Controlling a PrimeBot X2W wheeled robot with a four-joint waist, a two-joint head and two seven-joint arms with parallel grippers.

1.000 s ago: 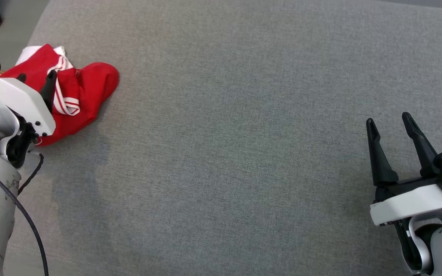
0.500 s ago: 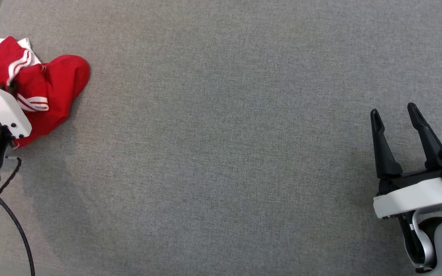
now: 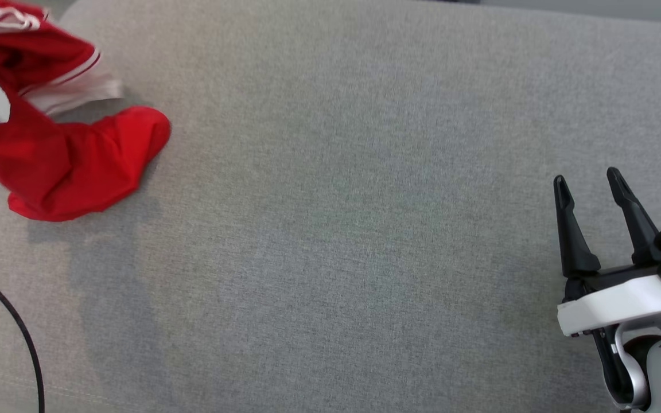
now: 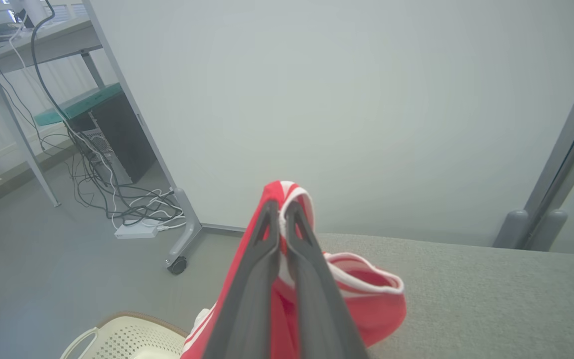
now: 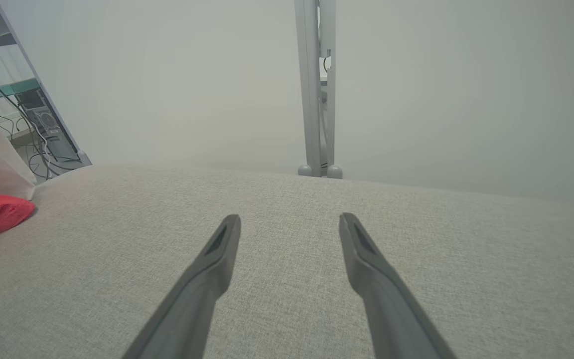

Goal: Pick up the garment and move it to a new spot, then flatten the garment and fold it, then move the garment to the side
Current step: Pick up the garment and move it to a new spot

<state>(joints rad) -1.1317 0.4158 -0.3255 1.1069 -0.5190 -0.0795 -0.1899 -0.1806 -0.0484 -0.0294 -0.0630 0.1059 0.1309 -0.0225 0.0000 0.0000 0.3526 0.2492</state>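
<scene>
Grey fabric surface [image 3: 365,229] before pale wall [image 4: 317,99]; left gripper [image 4: 281,207] clamps red garment [image 4: 386,314]; right gripper [image 3: 586,178] wide.

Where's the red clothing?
The garment is at the head view's upper left, pinched in the left gripper, its lower end resting on the grey cushion.

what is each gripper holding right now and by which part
The left gripper pinches the red garment by a white-striped edge. The right gripper is open and holds nothing.
</scene>
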